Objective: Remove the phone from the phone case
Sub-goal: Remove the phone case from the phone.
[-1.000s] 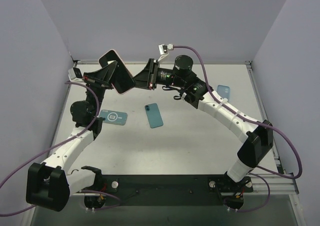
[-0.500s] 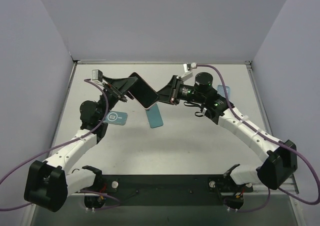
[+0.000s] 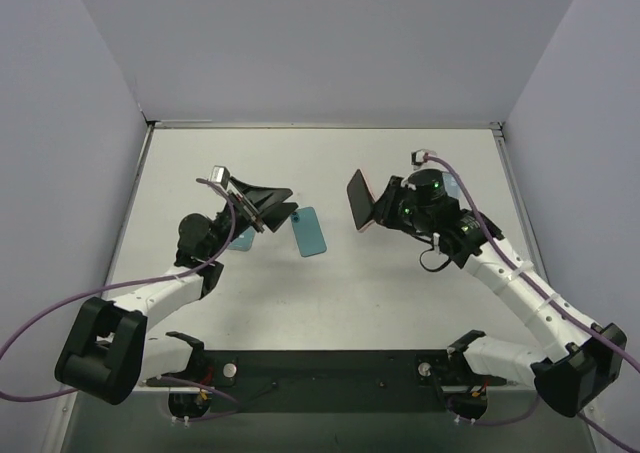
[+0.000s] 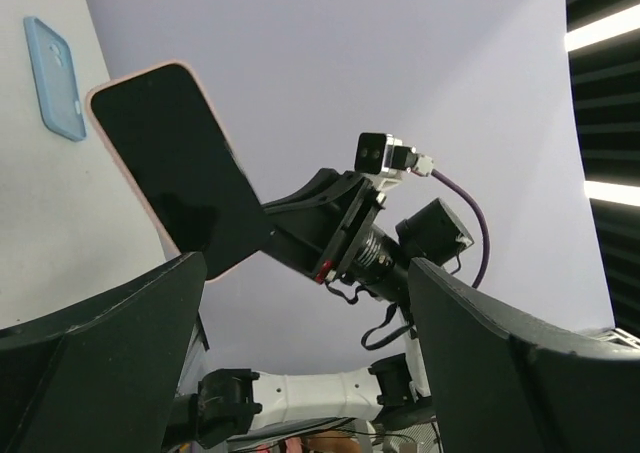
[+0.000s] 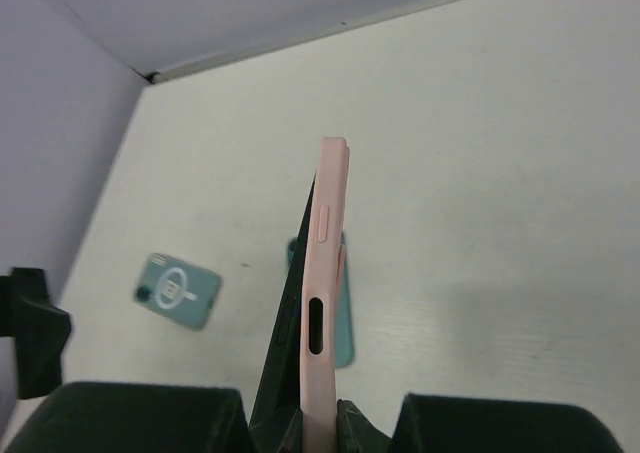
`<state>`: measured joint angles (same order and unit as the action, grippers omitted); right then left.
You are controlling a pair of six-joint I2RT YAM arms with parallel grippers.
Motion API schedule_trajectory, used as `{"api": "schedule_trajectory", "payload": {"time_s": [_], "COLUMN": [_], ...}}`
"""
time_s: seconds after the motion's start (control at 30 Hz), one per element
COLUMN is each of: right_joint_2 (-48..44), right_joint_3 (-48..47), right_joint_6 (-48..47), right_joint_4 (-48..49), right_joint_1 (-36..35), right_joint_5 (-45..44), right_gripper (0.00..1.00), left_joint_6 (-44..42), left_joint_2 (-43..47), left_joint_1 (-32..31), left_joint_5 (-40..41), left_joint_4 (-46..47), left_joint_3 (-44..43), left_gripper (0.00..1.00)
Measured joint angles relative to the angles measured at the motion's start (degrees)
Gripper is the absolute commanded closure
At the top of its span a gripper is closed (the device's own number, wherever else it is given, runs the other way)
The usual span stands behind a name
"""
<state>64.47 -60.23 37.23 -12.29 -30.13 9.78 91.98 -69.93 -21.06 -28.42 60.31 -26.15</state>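
Note:
The phone (image 3: pixel 356 199), dark screen in a pink phone case (image 5: pixel 324 263), stands on edge above the table right of centre. My right gripper (image 3: pixel 373 210) is shut on its lower end. In the right wrist view the case is edge-on, and the black phone (image 5: pixel 288 323) splays away from it on the left side. The left wrist view shows the phone's screen (image 4: pixel 175 168) held up by the right gripper. My left gripper (image 3: pixel 277 205) hangs open left of centre, well apart from the phone, with nothing between its fingers (image 4: pixel 100 353).
A teal phone (image 3: pixel 308 231) lies flat mid-table between the two grippers. A teal case with a white ring (image 5: pixel 178 291) lies left of it, under my left gripper. A light blue case (image 4: pixel 55 78) lies at the back right. Walls close the table's sides.
My left gripper has let go of the phone and opened. The arms have drawn apart and come lower, and the right gripper has carried the cased phone off to the right.

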Motion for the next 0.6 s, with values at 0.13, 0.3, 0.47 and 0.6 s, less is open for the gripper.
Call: {"api": "schedule_trajectory", "payload": {"time_s": [0.13, 0.3, 0.47, 0.6], "right_joint_2": [0.9, 2.7, 2.6, 3.0], "right_joint_3": [5.0, 14.3, 26.1, 28.2], "right_joint_6": [-7.3, -11.0, -11.7, -10.3], "right_joint_4": [-3.0, -0.8, 6.4, 10.4], "right_joint_1": [-6.9, -13.8, -16.9, -18.3], "right_joint_5": [-14.3, -24.0, -28.0, -29.4], "right_gripper": [1.00, 1.00, 1.00, 0.90], "left_joint_6": [-1.1, -2.6, -4.3, -4.7], "left_joint_2": [0.0, 0.6, 1.2, 1.2], "left_joint_1": [0.0, 0.0, 0.0, -0.3], "left_joint_5": [-0.4, -0.4, -0.6, -0.6], "left_joint_4": [-0.3, -2.0, -4.5, -5.2], "left_joint_3": [0.9, 1.0, 1.0, 1.0], "left_gripper": [0.05, 0.05, 0.05, 0.04]}}
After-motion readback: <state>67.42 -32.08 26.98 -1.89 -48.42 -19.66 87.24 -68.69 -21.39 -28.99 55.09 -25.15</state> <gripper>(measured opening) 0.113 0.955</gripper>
